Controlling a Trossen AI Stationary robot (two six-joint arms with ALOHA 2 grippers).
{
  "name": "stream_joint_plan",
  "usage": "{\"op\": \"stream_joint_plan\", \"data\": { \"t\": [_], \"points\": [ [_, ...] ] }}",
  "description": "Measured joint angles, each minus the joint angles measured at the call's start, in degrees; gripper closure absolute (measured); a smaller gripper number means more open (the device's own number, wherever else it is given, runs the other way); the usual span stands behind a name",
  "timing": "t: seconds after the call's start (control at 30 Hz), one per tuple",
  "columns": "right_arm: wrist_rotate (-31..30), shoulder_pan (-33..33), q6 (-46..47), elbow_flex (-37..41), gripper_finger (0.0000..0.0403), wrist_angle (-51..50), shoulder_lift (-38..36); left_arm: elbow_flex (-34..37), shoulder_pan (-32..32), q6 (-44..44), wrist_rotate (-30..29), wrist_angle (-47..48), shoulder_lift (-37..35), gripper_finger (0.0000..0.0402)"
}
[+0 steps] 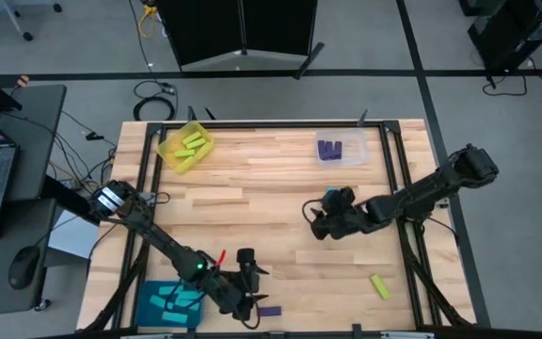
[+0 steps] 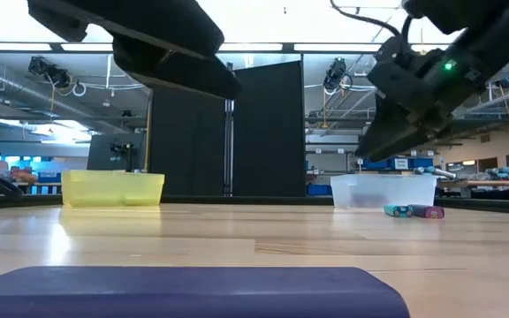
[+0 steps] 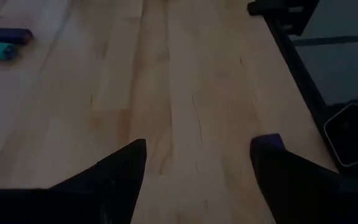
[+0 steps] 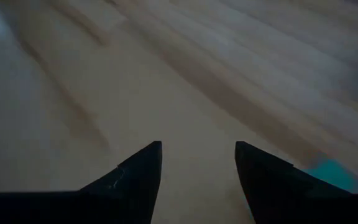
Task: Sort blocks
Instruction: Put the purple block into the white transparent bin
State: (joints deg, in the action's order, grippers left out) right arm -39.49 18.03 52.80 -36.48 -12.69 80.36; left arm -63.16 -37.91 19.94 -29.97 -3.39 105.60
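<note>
My left gripper (image 1: 255,303) (image 3: 197,146) hovers open near the table's front edge. One end of a dark purple block (image 1: 269,311) (image 3: 267,140) shows just beside one finger; I cannot tell whether they touch. The same block fills the low view's foreground (image 2: 193,291). My right gripper (image 1: 314,222) (image 4: 197,146) hangs open over bare wood at mid-table, right of centre. A cyan block (image 4: 329,173) shows beside one of its fingers. A cyan block (image 2: 398,210) and a purple block (image 2: 427,211) lie flat side by side. A yellow-green block (image 1: 379,285) lies at the near right.
A yellow tray (image 1: 184,146) with yellow-green blocks stands at the far left. A clear tray (image 1: 340,149) with purple blocks stands at the far right. A teal tray (image 1: 169,304) with cyan blocks sits at the near left corner. Black frame rails (image 1: 393,179) run along the table's sides.
</note>
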Motion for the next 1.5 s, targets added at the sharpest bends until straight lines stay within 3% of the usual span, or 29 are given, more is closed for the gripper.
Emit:
{"op": "stream_joint_plan", "data": {
  "t": [0.2,0.37,0.57,0.83,1.07,1.5],
  "points": [
    [0.5,-2.5,9.9,-4.1,0.0188,-18.0,0.0,0.0,0.8,0.0,-0.3,-0.2,0.0,0.0106],
    [3.1,-3.5,17.5,-4.5,0.0187,-23.6,0.0,0.0,1.2,0.0,-2.1,-0.2,0.0,0.0106],
    [7.4,-5.3,23.6,-4.5,0.0187,-24.9,0.0,0.0,1.2,-0.1,-3.0,-0.3,0.0,0.0106],
    [8.2,-7.4,25.2,-4.5,0.0184,-25.3,0.1,0.0,1.2,-0.9,-4.3,-1.0,0.0,0.0106],
    [9.2,-8.5,29.7,-3.6,0.0170,-34.0,0.1,0.0,1.2,-1.7,-5.5,-1.6,-0.1,0.0106],
    [13.5,-8.3,31.3,-1.0,0.0169,-31.1,0.1,0.0,1.2,-3.2,-6.2,-1.5,-0.1,0.0106]
  ]
}}
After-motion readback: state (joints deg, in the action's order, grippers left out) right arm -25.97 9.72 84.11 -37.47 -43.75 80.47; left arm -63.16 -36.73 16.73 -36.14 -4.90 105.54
